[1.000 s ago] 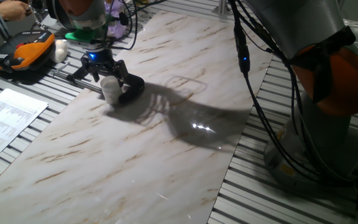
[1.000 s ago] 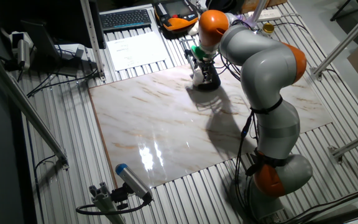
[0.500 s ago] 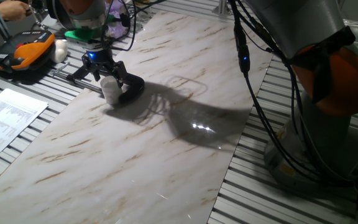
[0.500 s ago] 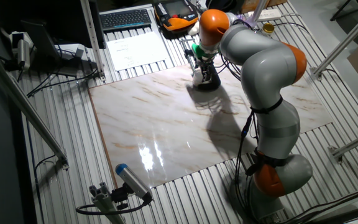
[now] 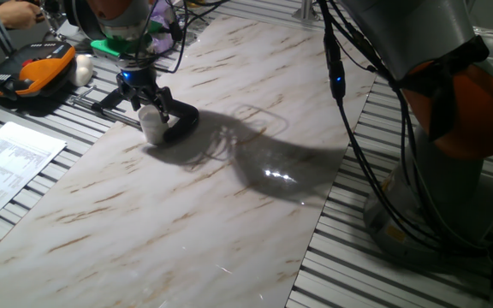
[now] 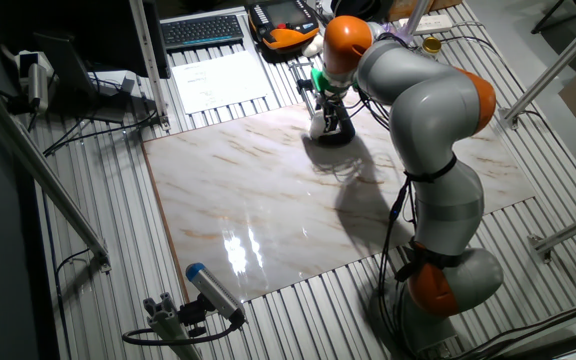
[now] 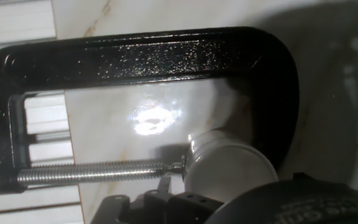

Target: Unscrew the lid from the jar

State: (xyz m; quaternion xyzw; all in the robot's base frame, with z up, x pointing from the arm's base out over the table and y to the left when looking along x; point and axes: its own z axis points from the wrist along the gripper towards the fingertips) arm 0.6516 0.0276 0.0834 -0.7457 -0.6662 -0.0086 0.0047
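The end effector [image 5: 148,104] sits open above the lid [image 5: 149,112]; twisting may slip the jar [image 7: 229,171] from the C-clamp [image 7: 142,56].

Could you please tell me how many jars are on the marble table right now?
1: the jar stands near the middle of the table's far edge, held in a black C-clamp, under the end effector.

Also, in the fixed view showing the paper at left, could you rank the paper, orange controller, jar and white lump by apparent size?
1. Printed white paper sheet
2. Orange-and-black handheld controller
3. Small translucent-white cylindrical jar and white rounded lump: too alike to rank.
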